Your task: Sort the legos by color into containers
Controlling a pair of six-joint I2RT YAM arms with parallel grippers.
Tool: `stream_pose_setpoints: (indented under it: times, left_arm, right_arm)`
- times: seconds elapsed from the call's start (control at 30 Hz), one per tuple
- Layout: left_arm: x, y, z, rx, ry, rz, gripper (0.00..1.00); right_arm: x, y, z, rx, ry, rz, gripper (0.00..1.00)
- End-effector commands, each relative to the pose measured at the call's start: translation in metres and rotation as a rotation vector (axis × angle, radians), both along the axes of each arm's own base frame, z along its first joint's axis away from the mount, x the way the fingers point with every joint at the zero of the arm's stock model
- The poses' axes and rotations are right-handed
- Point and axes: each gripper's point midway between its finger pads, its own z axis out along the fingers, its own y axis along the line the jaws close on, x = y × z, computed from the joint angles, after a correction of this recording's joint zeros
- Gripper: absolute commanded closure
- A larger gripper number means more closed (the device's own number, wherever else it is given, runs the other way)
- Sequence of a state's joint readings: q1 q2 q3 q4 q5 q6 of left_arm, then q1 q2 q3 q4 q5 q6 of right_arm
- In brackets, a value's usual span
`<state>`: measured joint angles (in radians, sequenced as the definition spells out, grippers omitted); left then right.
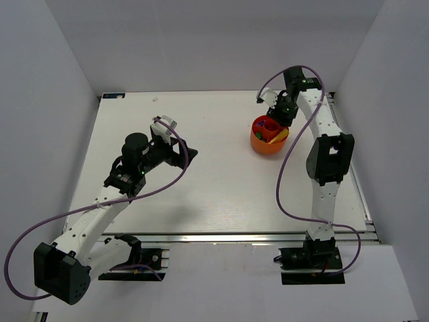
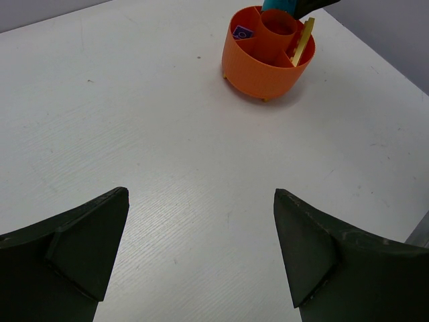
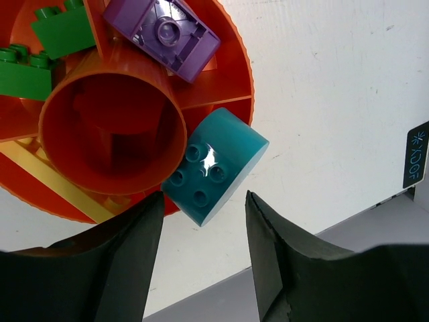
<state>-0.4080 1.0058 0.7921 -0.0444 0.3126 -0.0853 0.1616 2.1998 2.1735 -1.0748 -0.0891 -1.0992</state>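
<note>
The orange bowl point(image 1: 260, 142) stands at the back right of the table. In the right wrist view its central cup point(image 3: 110, 134) is ringed by compartments holding a purple lego point(image 3: 161, 33), green legos point(image 3: 40, 47) and a yellow lego point(image 3: 53, 184). A teal lego point(image 3: 214, 168) leans tilted against the cup at the bowl's rim, studs facing me. My right gripper point(image 3: 204, 201) is open just above it, not touching. My left gripper point(image 2: 201, 194) is open and empty over bare table, far from the bowl point(image 2: 268, 67). No red lego shows.
The white table's back edge and grey wall lie just behind the bowl point(image 3: 348, 221). A metal rail point(image 1: 234, 236) runs along the table's near edge. The left arm point(image 1: 134, 161) reaches over the table's left middle.
</note>
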Motion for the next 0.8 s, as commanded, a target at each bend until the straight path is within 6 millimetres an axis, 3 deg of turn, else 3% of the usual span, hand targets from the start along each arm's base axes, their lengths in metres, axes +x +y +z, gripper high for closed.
stream_pose_setpoints:
  times: [0.0,0.27,0.5,0.63,0.73,0.77]
  left_arm:
    - [-0.002,0.002,0.006,0.000,-0.033,0.003,0.02]
    - [-0.002,0.002,0.006,-0.001,-0.032,0.004,0.02]
    - [-0.002,0.002,0.005,0.001,-0.030,0.005,0.02]
    - [-0.003,0.001,0.005,-0.003,-0.029,-0.001,0.02]
    - [-0.004,-0.001,0.006,-0.006,-0.027,-0.019,0.02]
    - [-0.005,-0.003,0.005,-0.008,-0.027,-0.026,0.02]
  right_arm:
    - [0.004,0.000,0.047,0.045,-0.104,0.023,0.42]
    - [-0.004,-0.002,0.070,0.105,-0.139,0.006,0.42]
    - [-0.014,0.010,0.118,0.235,-0.229,-0.011,0.43]
    - [-0.022,0.023,0.139,0.429,-0.249,-0.098,0.48]
    - [-0.045,0.040,0.152,0.675,-0.191,-0.206,0.51]
    - [-0.053,0.047,0.182,0.756,-0.261,-0.184,0.48]
